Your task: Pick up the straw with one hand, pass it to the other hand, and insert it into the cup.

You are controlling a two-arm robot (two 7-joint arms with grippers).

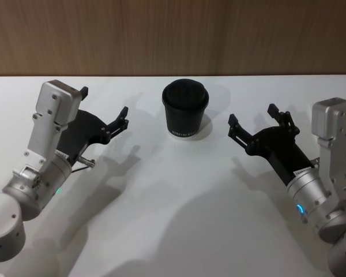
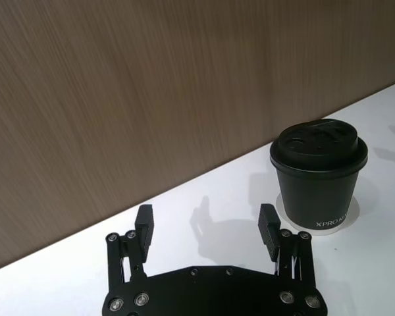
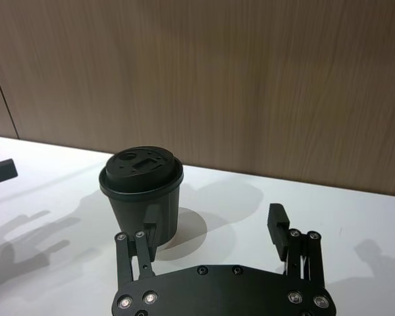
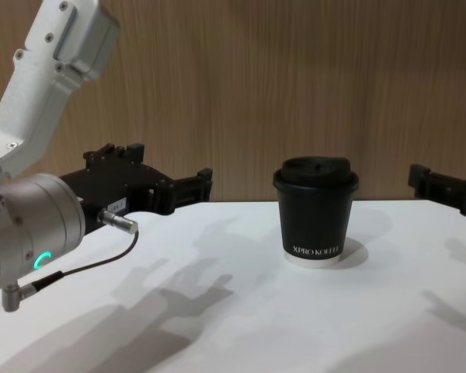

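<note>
The black lidded cup (image 1: pixel 185 109) stands upright on the white table (image 1: pixel 179 219) at the centre back, its "XPRO KOFFEE" lettering facing me (image 4: pixel 316 214). The straw is out of view. My left gripper (image 1: pixel 104 103) hovers open and empty to the cup's left, pointing toward the back. My right gripper (image 1: pixel 252 114) hovers open and empty to the cup's right, aimed toward the cup. In the left wrist view the cup (image 2: pixel 318 178) sits beyond the open left gripper (image 2: pixel 205 217). In the right wrist view the cup (image 3: pixel 141 191) stands just past the open right gripper (image 3: pixel 214 224).
A brown wood-grain wall (image 1: pixel 173 34) closes off the table's back edge. A thin grey cable with a metal plug (image 4: pixel 116 221) hangs by my left wrist. The table surface spreads wide in front of the cup.
</note>
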